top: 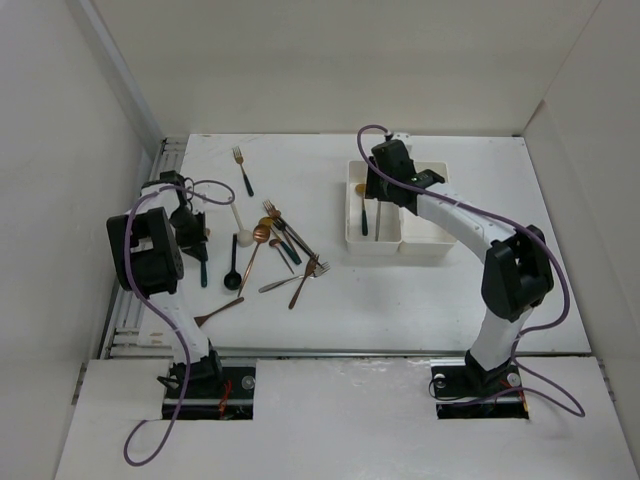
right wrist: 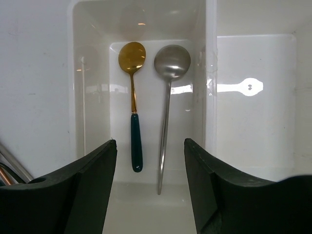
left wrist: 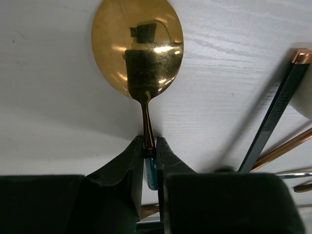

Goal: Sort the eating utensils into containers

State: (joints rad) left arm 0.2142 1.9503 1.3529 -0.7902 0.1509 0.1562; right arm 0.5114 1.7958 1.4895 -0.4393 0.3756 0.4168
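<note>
My left gripper [top: 196,238] [left wrist: 149,144] is shut on the thin neck of a gold spoon [left wrist: 138,48] with a teal handle, low over the table at the left. Several forks and spoons [top: 283,243] lie scattered mid-table, with a black spoon [top: 232,266] among them. Two joined white bins [top: 352,218] stand right of centre. My right gripper [top: 383,188] [right wrist: 150,146] is open and empty above the left bin [right wrist: 92,73]. That bin holds a gold spoon with a teal handle [right wrist: 132,97] and a silver spoon [right wrist: 168,97]. The right bin [right wrist: 253,136] holds nothing.
A lone fork [top: 242,170] lies toward the back. A copper fork [top: 219,312] lies near the front edge. In the left wrist view a dark handle with a copper tip [left wrist: 275,109] and a copper handle [left wrist: 282,148] lie close to the right. White walls enclose the table.
</note>
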